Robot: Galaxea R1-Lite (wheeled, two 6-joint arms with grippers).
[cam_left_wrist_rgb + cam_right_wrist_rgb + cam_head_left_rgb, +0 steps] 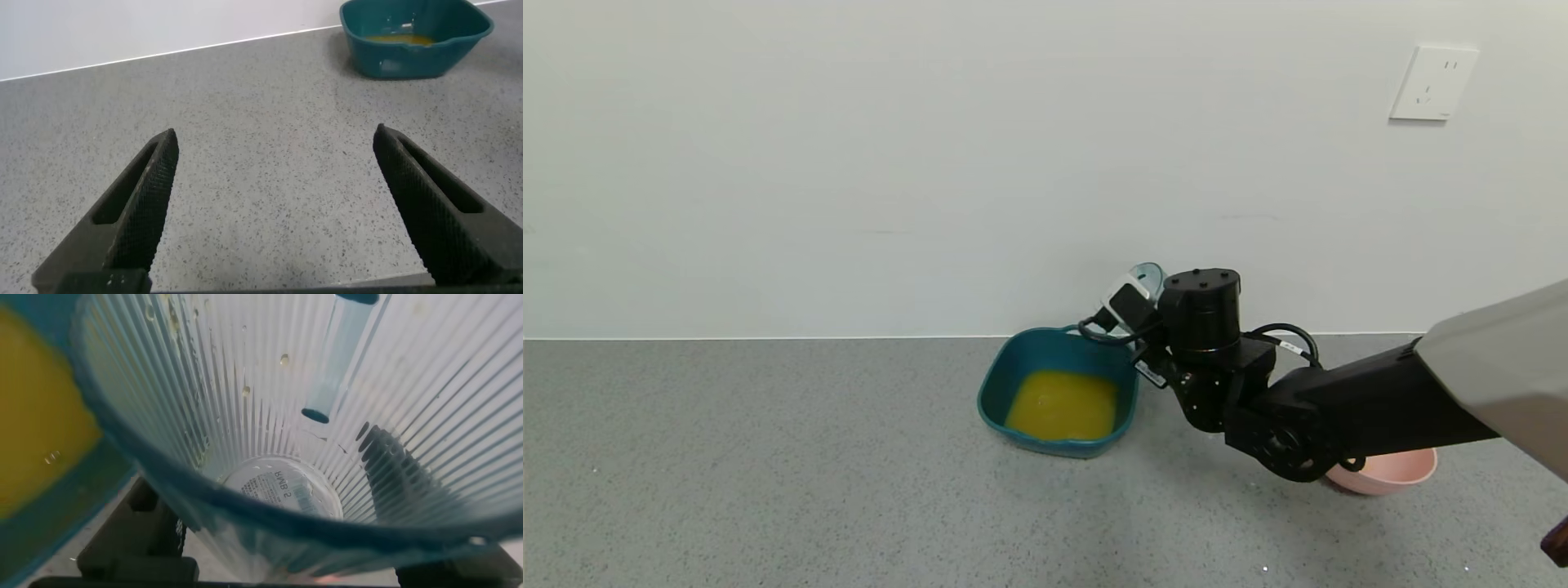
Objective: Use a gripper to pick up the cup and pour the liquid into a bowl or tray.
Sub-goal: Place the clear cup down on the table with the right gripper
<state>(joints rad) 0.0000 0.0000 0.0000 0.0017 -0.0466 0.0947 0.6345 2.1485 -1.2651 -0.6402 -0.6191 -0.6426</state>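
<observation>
The grey counter [768, 474] carries everything here. On it sits the dark teal basin [996, 384], just below and to the left of the right gripper [1131, 306], and the orange-yellow liquid [1062, 404] pools across its floor. A round pink bowl [1388, 472] lies well behind those jaws, back under the arm, and whether anything is in it cannot be told.

The pour looks finished or nearly so. The right gripper's jaws pinch the ribbed blue-green cup [270, 449] by its wall, with the cup's mouth toward the wrist, over the basin's far right corner. Seen from the right wrist, the cup's inside holds only scattered droplets; its clear bottom is bare.

My judgement is that the next move calls for righting the cup without dripping past the basin's rim, then setting it down on the counter clear of the basin.

The left gripper [274, 204] hangs idle over bare counter, jaws spread wide, the basin well ahead of them.
</observation>
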